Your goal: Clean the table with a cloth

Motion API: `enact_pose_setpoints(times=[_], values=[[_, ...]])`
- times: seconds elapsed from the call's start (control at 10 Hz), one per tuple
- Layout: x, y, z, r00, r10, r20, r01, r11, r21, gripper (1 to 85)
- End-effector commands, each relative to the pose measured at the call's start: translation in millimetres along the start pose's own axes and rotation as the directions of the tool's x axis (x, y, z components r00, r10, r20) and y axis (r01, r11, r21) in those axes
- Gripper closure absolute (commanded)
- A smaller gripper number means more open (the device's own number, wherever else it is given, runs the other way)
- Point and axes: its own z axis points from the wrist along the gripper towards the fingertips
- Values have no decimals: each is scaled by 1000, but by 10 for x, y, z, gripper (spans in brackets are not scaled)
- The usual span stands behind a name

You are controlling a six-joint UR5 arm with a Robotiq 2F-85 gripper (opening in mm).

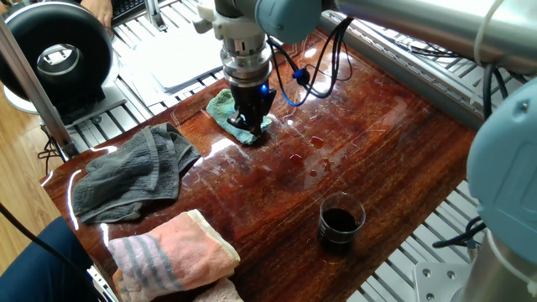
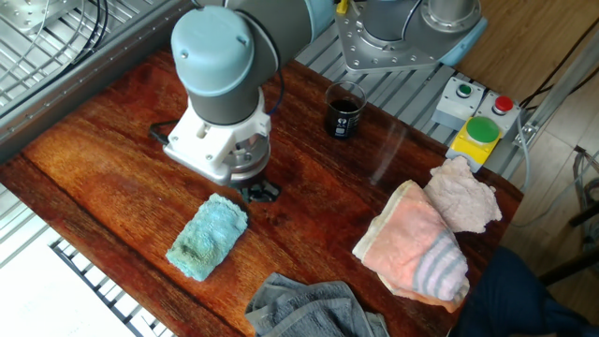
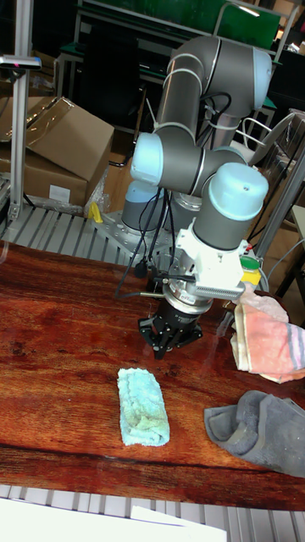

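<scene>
The teal-green cloth [image 2: 208, 236] lies folded and flat on the reddish-brown table [image 2: 103, 159], near its edge. My gripper [image 2: 260, 194] points down just past the cloth's upper right corner, apart from it. Its fingers look drawn together with nothing between them. In the tall fixed view the gripper [image 3: 165, 345] stands behind the cloth [image 3: 142, 406] with bare table [image 3: 59, 339] between them. In one fixed view the gripper [image 1: 252, 130] covers part of the cloth [image 1: 222, 107], and small wet spots glint on the table [image 1: 377, 159].
A dark grey towel [image 1: 134, 172] and a pink striped towel [image 1: 172, 252] lie at one end of the table. A glass of dark liquid [image 1: 340, 222] stands near the far edge. A white board [image 1: 180, 63] lies beyond the table. A button box [image 2: 477, 131] sits by a corner.
</scene>
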Motion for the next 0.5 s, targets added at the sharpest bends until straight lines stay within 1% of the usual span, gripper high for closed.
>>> enact_pose_setpoints(times=[0.0,0.3,0.4], values=[[48,43,-25,1000,5,2,-5,1000,-11,843],[47,45,-4,1000,4,5,-4,1000,-10,843],[51,35,-80,1000,5,-12,-5,1000,-2,843]])
